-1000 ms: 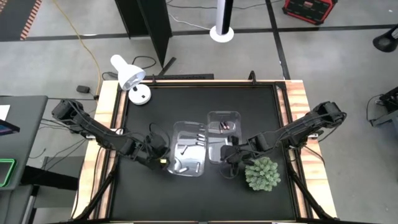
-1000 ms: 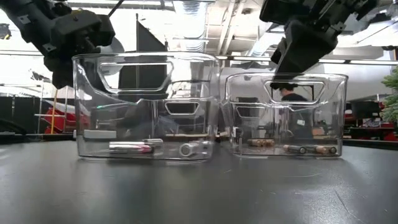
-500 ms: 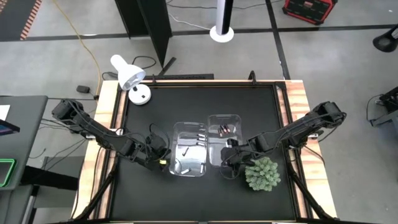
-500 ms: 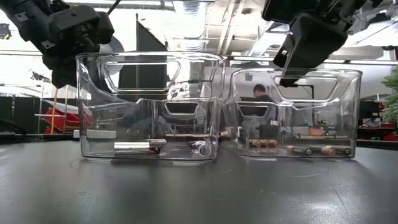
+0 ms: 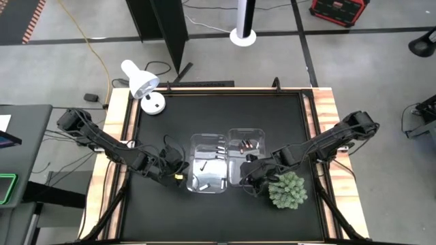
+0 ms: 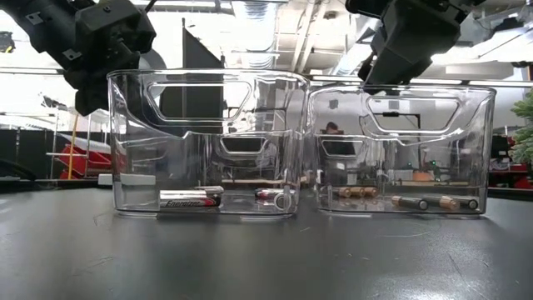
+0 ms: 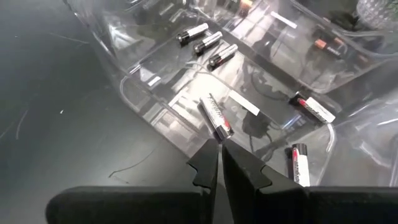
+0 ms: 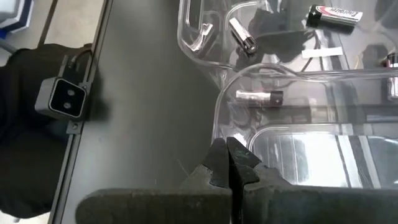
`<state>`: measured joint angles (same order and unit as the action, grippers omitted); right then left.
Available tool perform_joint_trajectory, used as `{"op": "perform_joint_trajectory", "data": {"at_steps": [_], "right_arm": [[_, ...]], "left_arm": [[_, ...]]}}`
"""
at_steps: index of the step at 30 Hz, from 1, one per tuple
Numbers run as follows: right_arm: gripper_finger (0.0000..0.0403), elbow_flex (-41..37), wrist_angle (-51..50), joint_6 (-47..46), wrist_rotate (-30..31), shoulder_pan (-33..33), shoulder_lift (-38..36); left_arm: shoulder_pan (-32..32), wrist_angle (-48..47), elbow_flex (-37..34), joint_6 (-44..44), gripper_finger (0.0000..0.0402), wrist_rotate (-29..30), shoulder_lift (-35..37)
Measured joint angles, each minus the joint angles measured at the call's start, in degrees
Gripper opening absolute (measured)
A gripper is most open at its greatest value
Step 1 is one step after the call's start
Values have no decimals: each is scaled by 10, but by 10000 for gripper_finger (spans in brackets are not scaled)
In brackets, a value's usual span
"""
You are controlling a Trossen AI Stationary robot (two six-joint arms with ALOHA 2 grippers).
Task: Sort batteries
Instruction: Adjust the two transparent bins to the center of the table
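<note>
Two clear plastic bins stand side by side mid-table: the left bin point(image 5: 206, 163) and the right bin point(image 5: 245, 153). Several silvery batteries point(image 7: 216, 116) with dark-and-red ends lie on the left bin's floor. Dark batteries with copper ends point(image 6: 433, 202) lie on the right bin's floor. My left gripper point(image 7: 219, 148) is at the left bin's left side point(image 5: 178, 175), shut and empty. My right gripper point(image 8: 227, 155) is at the right bin's near side point(image 5: 249, 182), shut on its wall. My left gripper holds nothing beside the left bin's left wall, coming slanting down from the table's left. The bin stands upright with its floor on the table. My right gripper pinches the right bin's rim point(image 8: 217, 134) by a rounded near corner, slanting down from the table's right and near side. That bin also stands flat on the table.
A spiky green plant point(image 5: 287, 190) stands just right of my right gripper, near the table's near right corner. A white desk lamp point(image 5: 141, 82) sits at the far left corner. Wooden side rails point(image 5: 323, 116) edge the black table top.
Both bins have slid toward the table's near edge, the right one drawn by the gripper that holds it, and show larger in the low view. The right bin has moved the more. The batteries inside have rolled and shifted on the bin floors.
</note>
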<state>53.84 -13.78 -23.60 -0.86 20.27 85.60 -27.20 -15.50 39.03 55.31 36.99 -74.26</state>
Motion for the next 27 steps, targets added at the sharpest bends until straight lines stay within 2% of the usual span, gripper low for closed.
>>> {"op": "perform_joint_trajectory", "data": {"at_steps": [9, 14, 17, 21, 24, 27], "right_arm": [[0, 0, 8, -7, -6, 0, 0], [0, 0, 13, 41, 7, 5, 0], [0, 0, 15, 65, 27, 11, 0], [0, 0, 36, 90, 53, 12, 0], [0, 0, 63, 117, 58, 12, 0], [0, 0, 79, 129, 58, 9, 0]], "left_arm": [[0, 10, 0, 4, 20, 8, 0], [0, 21, 0, -31, 20, 41, 0], [-3, 43, 0, -78, 20, 64, 0], [-14, 108, 0, -187, 20, 81, 0], [-26, 182, 0, -298, 20, 48, 0], [-37, 239, 0, -385, 20, -43, 0]]}}
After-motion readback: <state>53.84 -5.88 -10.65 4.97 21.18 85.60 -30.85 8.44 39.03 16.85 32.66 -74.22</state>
